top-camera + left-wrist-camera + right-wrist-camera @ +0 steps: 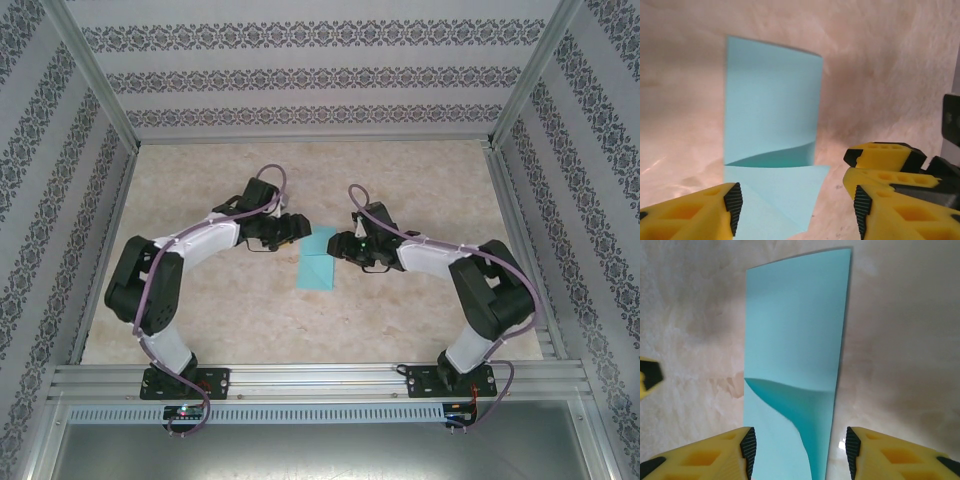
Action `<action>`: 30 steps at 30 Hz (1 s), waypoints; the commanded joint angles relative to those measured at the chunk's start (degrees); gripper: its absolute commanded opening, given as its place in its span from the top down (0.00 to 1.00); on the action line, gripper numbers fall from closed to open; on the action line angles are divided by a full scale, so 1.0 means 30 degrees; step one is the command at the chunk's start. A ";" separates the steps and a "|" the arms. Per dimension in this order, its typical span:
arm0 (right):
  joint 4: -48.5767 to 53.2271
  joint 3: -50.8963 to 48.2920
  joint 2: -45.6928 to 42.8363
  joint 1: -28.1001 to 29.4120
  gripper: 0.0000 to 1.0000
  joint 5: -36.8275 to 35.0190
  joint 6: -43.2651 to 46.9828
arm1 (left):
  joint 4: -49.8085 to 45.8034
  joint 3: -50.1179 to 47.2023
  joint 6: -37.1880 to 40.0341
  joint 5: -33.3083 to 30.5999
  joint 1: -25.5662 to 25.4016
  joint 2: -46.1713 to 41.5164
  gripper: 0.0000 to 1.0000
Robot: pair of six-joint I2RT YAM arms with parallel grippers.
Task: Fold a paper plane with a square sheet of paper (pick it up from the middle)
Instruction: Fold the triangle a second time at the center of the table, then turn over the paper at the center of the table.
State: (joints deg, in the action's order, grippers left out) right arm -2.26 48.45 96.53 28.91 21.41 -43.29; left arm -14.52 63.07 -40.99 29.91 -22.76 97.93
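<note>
Turquoise square sheet of paper lies on the marbled surface between the two arms, folded narrow with one flap raised, while the left tool and the right tool each hold their yellow fingers apart astride its far end, clamping nothing

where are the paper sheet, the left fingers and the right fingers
paper sheet (318, 262), top external view, middle of the turquoise sheet
left fingers (695, 217), left wrist view, yellow body of the lower-left finger
right fingers (890, 455), right wrist view, yellow body of the lower-right finger
</note>
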 commanded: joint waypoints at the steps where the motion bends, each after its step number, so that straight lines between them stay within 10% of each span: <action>1: -0.1085 0.0997 0.1040 -0.0143 0.47 0.1853 0.1395 | 0.0574 -0.1139 -0.0356 -0.0294 0.0591 -0.0468 0.28; 13: 0.0748 0.2057 0.2535 -0.0758 0.58 0.4478 0.6898 | 0.2803 -0.3124 -0.0180 0.1931 0.1053 -0.0710 0.00; 30: 0.0291 0.2019 0.2852 -0.1554 0.97 0.5229 0.7639 | 0.5428 -0.3819 -0.2471 0.5485 0.0357 -0.0118 0.07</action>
State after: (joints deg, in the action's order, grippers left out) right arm 0.45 54.65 104.92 25.19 36.58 -20.60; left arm -1.41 51.31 -45.39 43.38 -20.64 96.29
